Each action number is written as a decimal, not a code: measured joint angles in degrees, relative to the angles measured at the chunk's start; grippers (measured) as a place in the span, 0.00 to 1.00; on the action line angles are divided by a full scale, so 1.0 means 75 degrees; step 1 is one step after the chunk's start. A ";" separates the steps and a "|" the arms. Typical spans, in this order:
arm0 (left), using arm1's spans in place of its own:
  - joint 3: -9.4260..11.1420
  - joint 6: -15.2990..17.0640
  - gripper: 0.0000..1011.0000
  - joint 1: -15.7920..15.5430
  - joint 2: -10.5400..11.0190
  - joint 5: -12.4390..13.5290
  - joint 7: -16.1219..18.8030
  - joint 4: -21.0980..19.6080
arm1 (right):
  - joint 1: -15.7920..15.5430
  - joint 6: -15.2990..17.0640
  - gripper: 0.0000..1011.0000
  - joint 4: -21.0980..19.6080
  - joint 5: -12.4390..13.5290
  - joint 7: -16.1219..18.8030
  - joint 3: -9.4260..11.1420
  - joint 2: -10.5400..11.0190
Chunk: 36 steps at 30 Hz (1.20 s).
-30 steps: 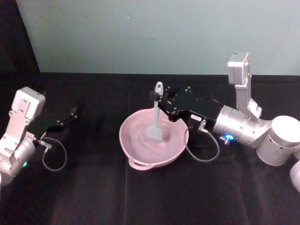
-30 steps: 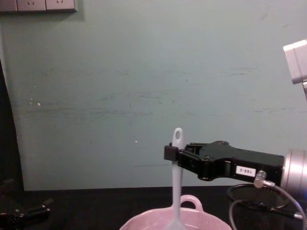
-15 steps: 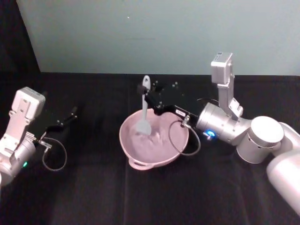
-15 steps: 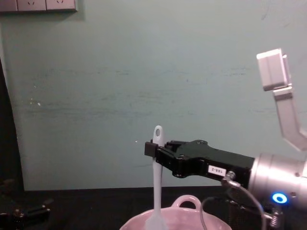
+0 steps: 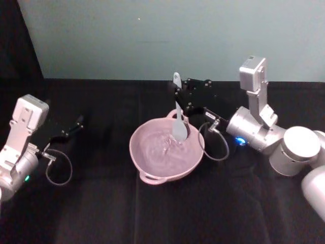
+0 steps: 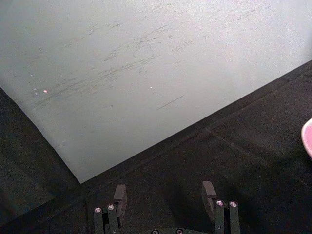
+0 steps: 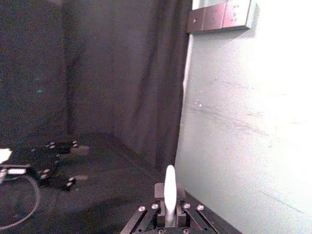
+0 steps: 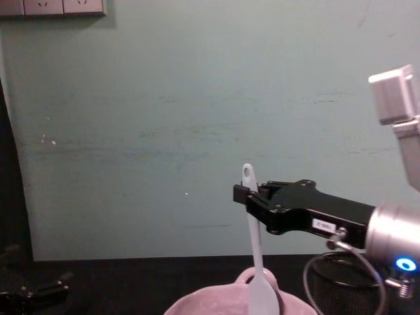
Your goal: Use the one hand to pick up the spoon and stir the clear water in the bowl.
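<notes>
Your right gripper (image 5: 177,95) is clamped on the spoon (image 5: 179,123), its blade dipped at the far rim of the bowl (image 5: 152,178). Stir in slow circles off the wall. The left gripper (image 6: 163,195) idles at left, fingers apart.

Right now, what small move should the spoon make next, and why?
Probably sweep the spoon leftward in an arc through the clear water. The right end effector grips its handle upright, and the blade sits by the bowl's far right rim, so most water lies to its left. The left end effector is parked, open.
</notes>
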 joint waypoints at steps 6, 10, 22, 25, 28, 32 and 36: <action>0.0000 0.0000 1.00 0.0000 0.0000 0.0000 0.0000 0.0000 | -0.0470 0.0545 0.12 -0.0885 0.0265 0.0371 0.0129 0.0401; 0.0000 0.0000 1.00 0.0000 0.0000 0.0000 0.0000 0.0000 | -0.0725 0.1005 0.12 -0.1317 0.0614 0.0689 0.0195 0.0521; 0.0000 0.0000 1.00 0.0000 0.0000 0.0000 0.0000 0.0000 | -0.0700 0.1306 0.12 -0.1043 0.1081 0.1060 -0.0120 -0.0031; 0.0000 0.0000 1.00 0.0000 0.0000 0.0001 0.0000 0.0000 | -0.0566 0.0985 0.12 -0.0711 0.0993 0.1007 -0.0144 -0.0288; 0.0000 0.0000 1.00 0.0000 0.0000 0.0000 0.0000 0.0000 | -0.0420 0.0685 0.12 -0.0350 0.0859 0.0849 -0.0110 -0.0527; -0.0001 0.0000 1.00 0.0000 0.0000 0.0000 0.0000 0.0000 | -0.0265 0.0310 0.12 0.0071 0.0596 0.0557 -0.0008 -0.0749; 0.0000 0.0000 1.00 0.0000 0.0000 0.0000 0.0000 0.0000 | -0.0157 -0.0107 0.12 0.0379 0.0267 0.0225 0.0115 -0.0852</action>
